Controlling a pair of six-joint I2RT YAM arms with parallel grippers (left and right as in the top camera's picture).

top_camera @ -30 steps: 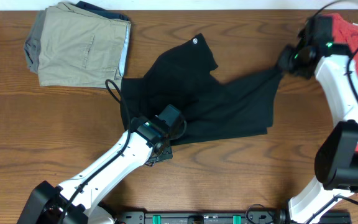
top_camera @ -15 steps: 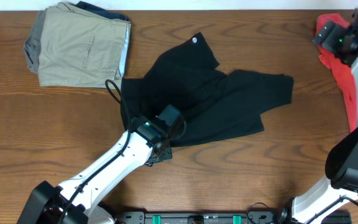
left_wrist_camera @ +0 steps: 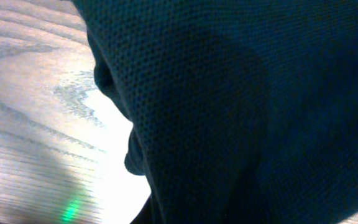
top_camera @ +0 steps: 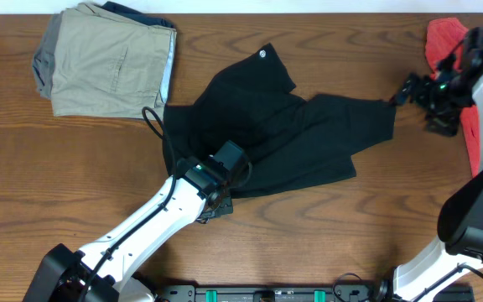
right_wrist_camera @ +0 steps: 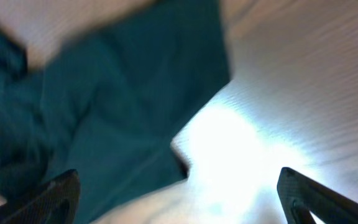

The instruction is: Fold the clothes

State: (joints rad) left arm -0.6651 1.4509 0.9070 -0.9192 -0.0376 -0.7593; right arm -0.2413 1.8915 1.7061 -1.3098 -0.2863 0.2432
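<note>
The clothes (top_camera: 283,138) sprawl mid-frame, crumpled. The left gripper (top_camera: 216,201) clamps the lower-left hem. The right gripper (top_camera: 418,105) hangs spread wide and empty, just beside the right-hand corner. It's soft, light, floppy fabric, likely to bunch and drag, so pinch that corner edge.

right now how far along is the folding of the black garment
Done: nothing yet. The black garment lies spread out and rumpled, with no neat fold showing. In hand: the left claw is shut on its lower edge, fabric filling that wrist view. The right claw is open above the garment's right corner, holding nothing. Left: grabbing that corner and making every fold.
</note>
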